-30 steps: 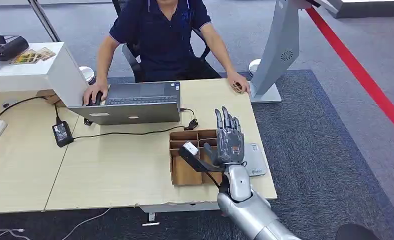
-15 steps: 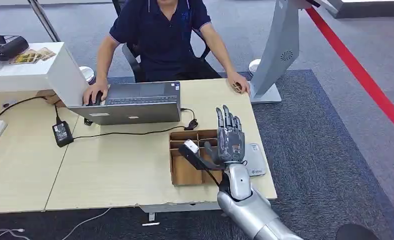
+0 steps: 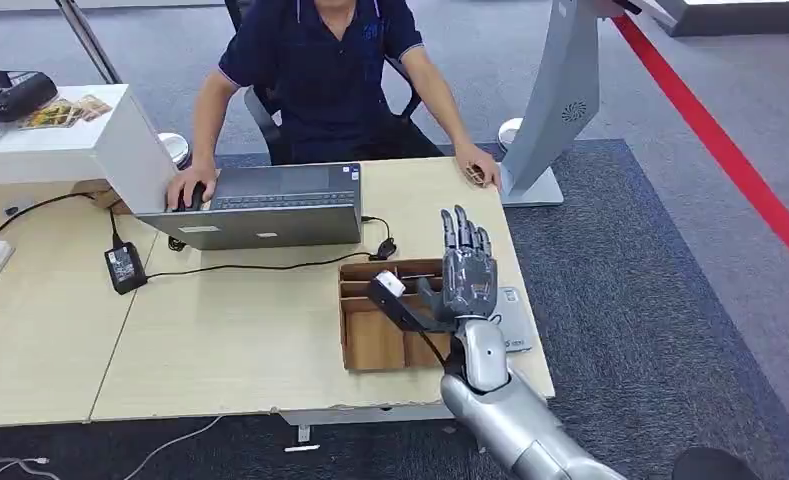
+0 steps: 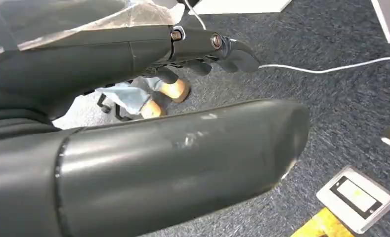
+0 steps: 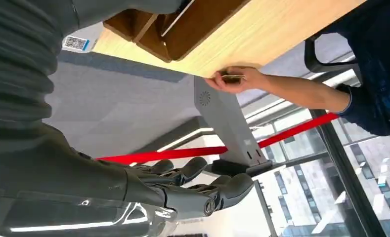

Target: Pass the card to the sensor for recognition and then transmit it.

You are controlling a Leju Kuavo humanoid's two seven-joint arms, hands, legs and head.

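1. The robot's right hand hovers over the brown wooden divided box at the near right of the pale wooden table. Its fingers are straight and apart, pointing to the far side, and its thumb is splayed out to the left. It grips nothing.
2. I cannot pick out the card for certain. A small white patch sits left of the thumb, above the box's far-left compartments, and it is part of the black wrist-camera mount, not a card. The step in hand looks like reaching into the box for a card.
3. Settle which compartment holds the card first. Then bring the thumb and fingers down on either side of the card's faces, keeping clear of the thin partitions.
4. Pinch the card near one end so most of its face stays bare for reading.
5. Lift straight up until the card clears the walls, because a sideways pull could drag the light box across the table.
6. The flat grey card reader lies just right of the box, partly under the hand. The move across is short, so keep it low with the card's face flat to the reader.
7. A person's hand rests at the table's far right corner, probably the place to pass the card on to.
8. The left hand hangs over the carpet holding nothing. I cannot tell how far apart its fingers are.
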